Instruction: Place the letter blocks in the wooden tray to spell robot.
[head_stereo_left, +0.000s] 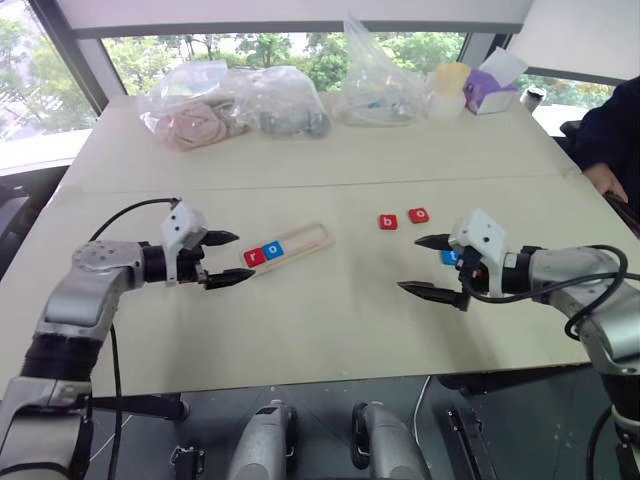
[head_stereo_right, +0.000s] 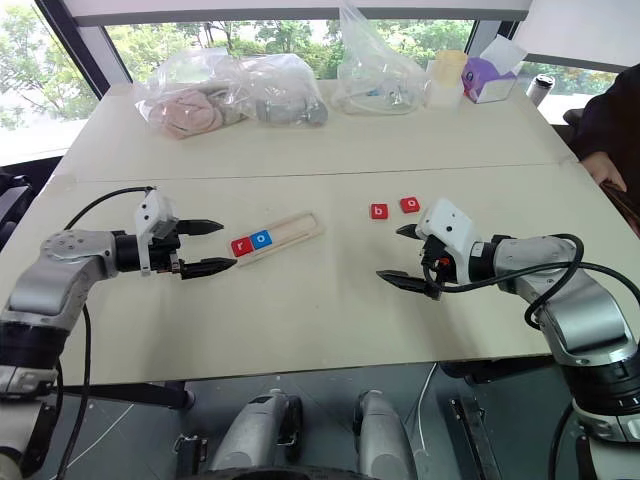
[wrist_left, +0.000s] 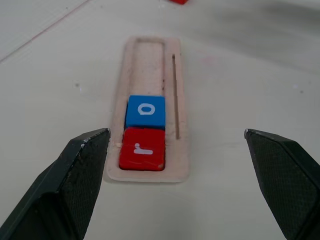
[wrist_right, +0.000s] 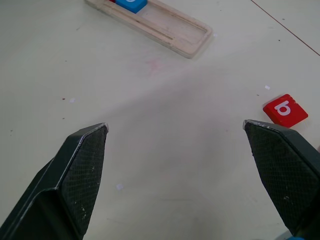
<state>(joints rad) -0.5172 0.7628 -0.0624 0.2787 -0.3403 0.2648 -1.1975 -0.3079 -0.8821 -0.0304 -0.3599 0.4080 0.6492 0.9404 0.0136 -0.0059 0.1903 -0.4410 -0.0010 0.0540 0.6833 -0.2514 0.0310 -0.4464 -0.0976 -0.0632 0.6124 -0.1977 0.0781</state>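
A red "r" tile (wrist_left: 142, 149) and blue "o" tile (wrist_left: 145, 110) are seated at the left end of the long light-wood tray (head_stereo_left: 310, 238), flanked by the wide-open left gripper (head_stereo_left: 222, 259) and right gripper (head_stereo_left: 431, 266), red "b" (head_stereo_left: 388, 222) and "o" tiles (head_stereo_left: 418, 215) lying mid-tabletop.

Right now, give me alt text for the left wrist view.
A wooden tray on a pale table holds a red r block at its near end, a blue o block touching it. The open left gripper frames the tray's end.

Soft, even daylight from rear windows
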